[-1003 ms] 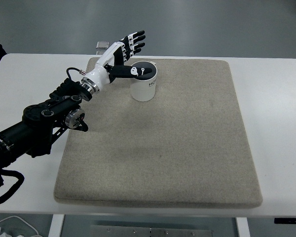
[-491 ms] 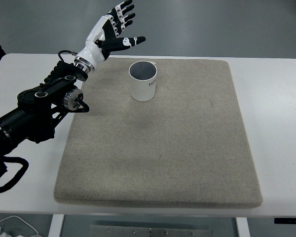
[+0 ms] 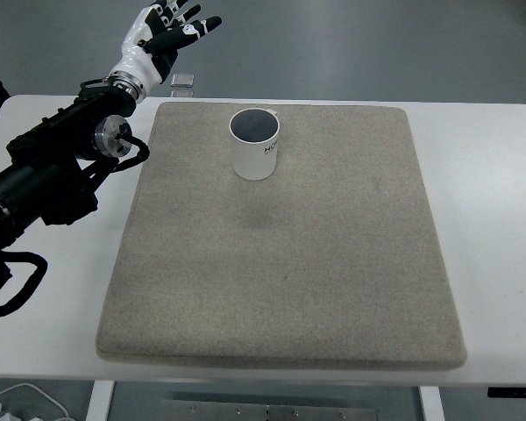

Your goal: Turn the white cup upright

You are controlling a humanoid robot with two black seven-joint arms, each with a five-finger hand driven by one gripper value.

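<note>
The white cup (image 3: 255,146) stands upright on the beige mat (image 3: 280,254), its dark opening facing up, near the mat's far edge left of centre. My left hand (image 3: 162,35) is raised high at the far left, well clear of the cup, with its fingers spread and nothing in them. Its black arm (image 3: 57,167) reaches in from the left edge over the white table. The right arm is out of the picture.
The mat covers most of the white table (image 3: 491,219). A small grey object (image 3: 183,81) lies at the table's far edge behind the mat's left corner. Cables (image 3: 17,399) hang below the table's near left corner.
My left hand has moved up and back to the left, away from the cup. The cup has stayed upright in place.
</note>
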